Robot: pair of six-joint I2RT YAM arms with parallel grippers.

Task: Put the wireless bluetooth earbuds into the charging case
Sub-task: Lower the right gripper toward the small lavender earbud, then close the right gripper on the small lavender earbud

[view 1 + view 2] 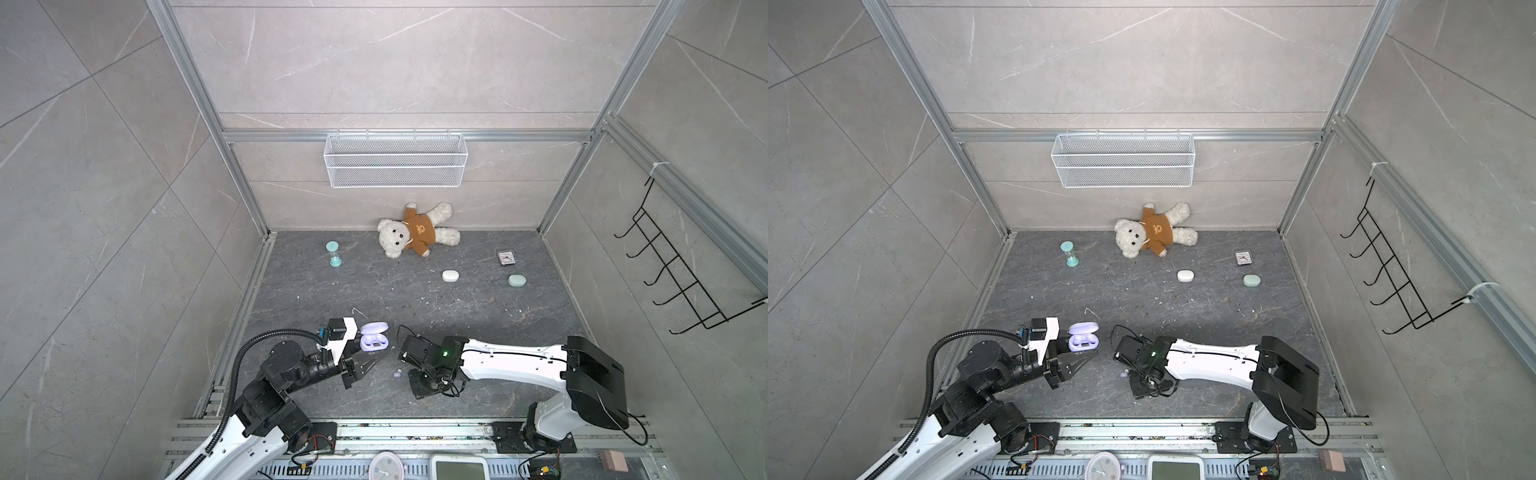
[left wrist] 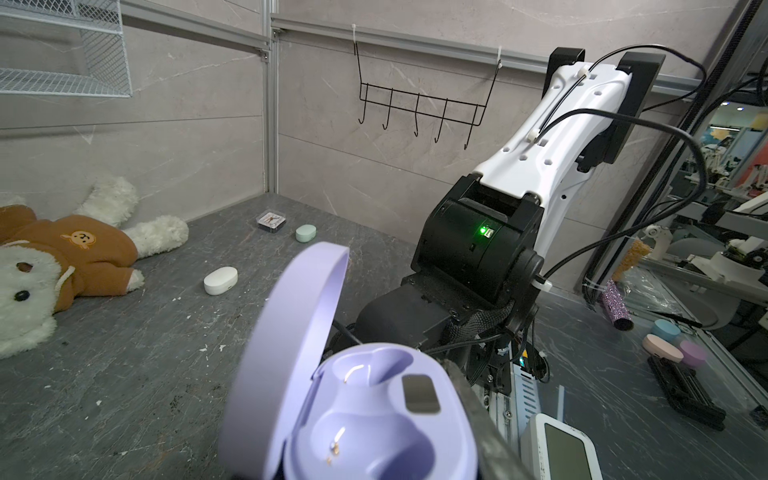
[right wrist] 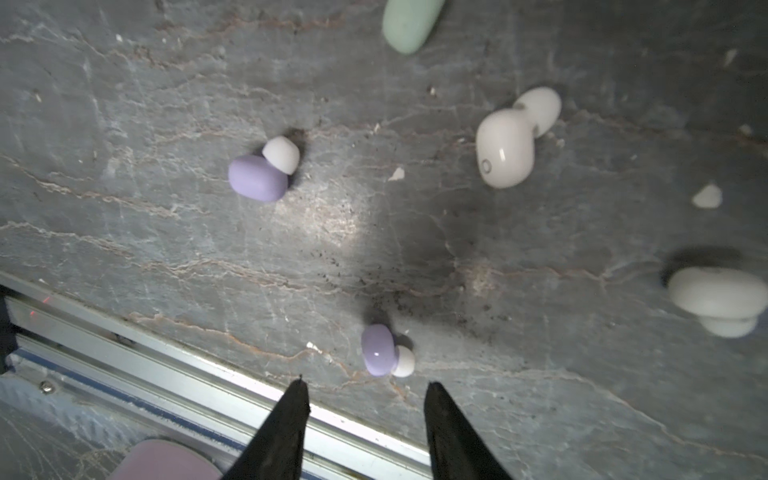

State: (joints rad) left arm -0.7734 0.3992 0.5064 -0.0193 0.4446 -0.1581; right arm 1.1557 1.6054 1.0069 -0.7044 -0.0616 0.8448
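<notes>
The lilac charging case (image 1: 374, 338) (image 2: 374, 415) has its lid up and both wells empty. My left gripper (image 1: 376, 350) is shut on its base; one grey finger (image 2: 473, 399) shows beside it. In the right wrist view two lilac earbuds (image 3: 257, 176) (image 3: 382, 351) and two white ones (image 3: 509, 145) (image 3: 719, 299) lie on the dark stone floor. My right gripper (image 3: 365, 384) hangs open just short of the nearer lilac bud, nothing between its fingers. Both top views show one lilac bud (image 1: 397, 374) (image 1: 1124, 374) beside the right wrist.
At the back lie a teddy bear (image 1: 415, 232), an hourglass (image 1: 332, 253), a shut white case (image 1: 450, 275), a shut mint case (image 1: 516, 280) and a small clock (image 1: 505, 257). A mint piece (image 3: 409, 25) lies at the frame's edge. An aluminium rail (image 3: 166, 353) borders the floor near my right fingers.
</notes>
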